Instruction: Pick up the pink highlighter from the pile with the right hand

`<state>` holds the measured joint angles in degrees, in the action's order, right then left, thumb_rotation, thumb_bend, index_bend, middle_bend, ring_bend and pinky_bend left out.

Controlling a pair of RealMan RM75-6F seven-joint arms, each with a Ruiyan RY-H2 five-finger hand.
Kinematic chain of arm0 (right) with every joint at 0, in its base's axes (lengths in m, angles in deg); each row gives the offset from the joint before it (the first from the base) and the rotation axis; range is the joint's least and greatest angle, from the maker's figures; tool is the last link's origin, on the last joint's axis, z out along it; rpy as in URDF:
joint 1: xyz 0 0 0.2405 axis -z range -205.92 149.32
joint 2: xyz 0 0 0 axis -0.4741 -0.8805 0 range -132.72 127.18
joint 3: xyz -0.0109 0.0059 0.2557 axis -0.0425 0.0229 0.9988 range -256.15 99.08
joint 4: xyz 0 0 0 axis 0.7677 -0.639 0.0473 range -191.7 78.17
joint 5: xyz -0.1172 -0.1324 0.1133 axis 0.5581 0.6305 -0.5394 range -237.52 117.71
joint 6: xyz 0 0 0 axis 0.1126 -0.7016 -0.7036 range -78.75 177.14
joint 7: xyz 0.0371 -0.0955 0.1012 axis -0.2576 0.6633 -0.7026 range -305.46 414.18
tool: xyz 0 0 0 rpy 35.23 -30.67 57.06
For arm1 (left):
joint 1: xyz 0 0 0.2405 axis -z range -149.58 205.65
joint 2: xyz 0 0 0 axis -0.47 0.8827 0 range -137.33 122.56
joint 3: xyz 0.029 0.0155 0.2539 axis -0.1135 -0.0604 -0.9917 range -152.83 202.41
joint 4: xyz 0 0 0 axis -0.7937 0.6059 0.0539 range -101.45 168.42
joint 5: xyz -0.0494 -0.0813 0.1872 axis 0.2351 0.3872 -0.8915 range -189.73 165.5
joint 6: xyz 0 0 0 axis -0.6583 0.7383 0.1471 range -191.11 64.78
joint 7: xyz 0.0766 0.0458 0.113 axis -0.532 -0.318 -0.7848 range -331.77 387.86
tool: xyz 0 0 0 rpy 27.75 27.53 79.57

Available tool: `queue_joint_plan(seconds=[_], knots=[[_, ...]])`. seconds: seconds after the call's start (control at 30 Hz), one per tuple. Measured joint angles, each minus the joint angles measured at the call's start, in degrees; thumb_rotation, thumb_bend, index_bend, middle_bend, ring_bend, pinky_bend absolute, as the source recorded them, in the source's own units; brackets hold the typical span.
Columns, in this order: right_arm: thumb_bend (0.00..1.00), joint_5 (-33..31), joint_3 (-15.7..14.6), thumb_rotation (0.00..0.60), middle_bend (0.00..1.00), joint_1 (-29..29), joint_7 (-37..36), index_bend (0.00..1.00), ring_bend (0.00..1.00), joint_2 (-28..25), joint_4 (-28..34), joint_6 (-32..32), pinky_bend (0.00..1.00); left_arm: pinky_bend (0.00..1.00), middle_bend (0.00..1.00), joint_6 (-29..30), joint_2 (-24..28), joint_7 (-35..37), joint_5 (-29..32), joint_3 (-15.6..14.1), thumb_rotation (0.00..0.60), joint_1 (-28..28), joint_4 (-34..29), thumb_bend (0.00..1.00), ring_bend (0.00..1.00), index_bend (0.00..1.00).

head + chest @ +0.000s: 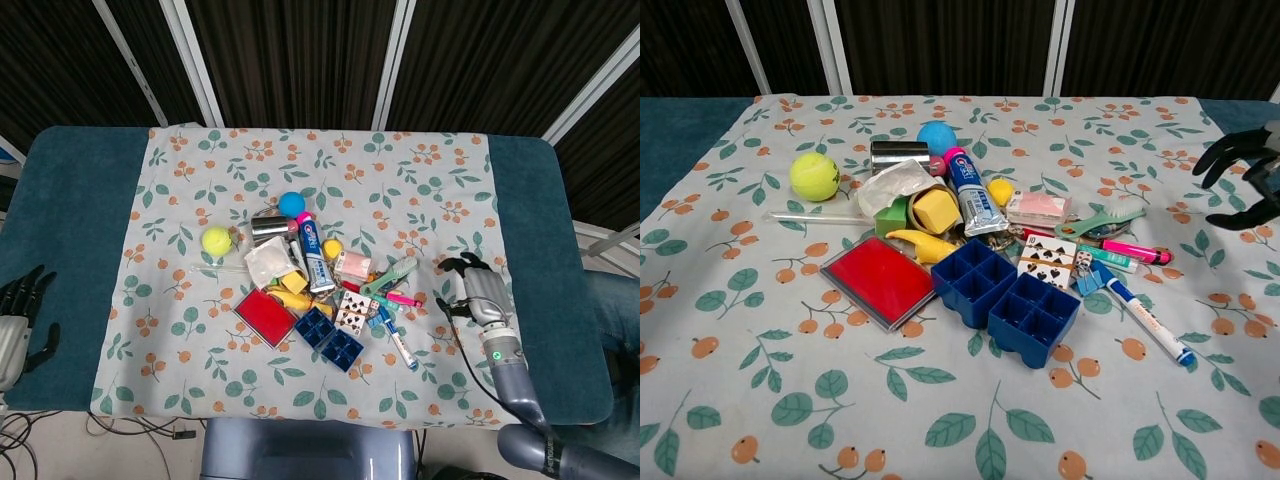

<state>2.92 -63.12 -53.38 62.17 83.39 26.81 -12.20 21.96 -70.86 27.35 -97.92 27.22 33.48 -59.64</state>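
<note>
The right hand [478, 292], fingers apart and seemingly empty, hovers near the pink highlighter [1134, 250].

Light is bright and even from overhead. Shadows under the pile [990, 250] are soft and short. Both views are sharp, without glare.

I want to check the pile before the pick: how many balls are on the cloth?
3 clear balls: the yellow-green tennis ball at the pile's left edge, apart from it, the small yellow ball beside the toothpaste tube, and the blue ball at the far edge, beside the metal tin. More may lie hidden underneath.
</note>
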Motion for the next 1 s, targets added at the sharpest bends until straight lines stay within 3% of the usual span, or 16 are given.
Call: queue_joint_plan(seconds=[0.4, 1.0], knots=[[0.28, -2.3, -2.0, 0.6, 0.39, -1.2, 4.2, 0.39, 0.16, 7.5, -4.1, -1.3, 0.22, 0.09, 0.0, 0.1, 0.3, 0.7, -0.1, 0.0, 0.6, -0.1, -0.2, 0.52, 0.05, 0.0], [0.28, -0.3, -1.9, 0.6, 0.45, -2.4, 3.4, 0.46, 0.2, 13.1, -10.9, -3.3, 0.22, 0.09, 0.0, -0.7, 0.8, 1.2, 0.0, -0.2, 0.6, 0.1, -0.3, 0.52, 0.05, 0.0]])
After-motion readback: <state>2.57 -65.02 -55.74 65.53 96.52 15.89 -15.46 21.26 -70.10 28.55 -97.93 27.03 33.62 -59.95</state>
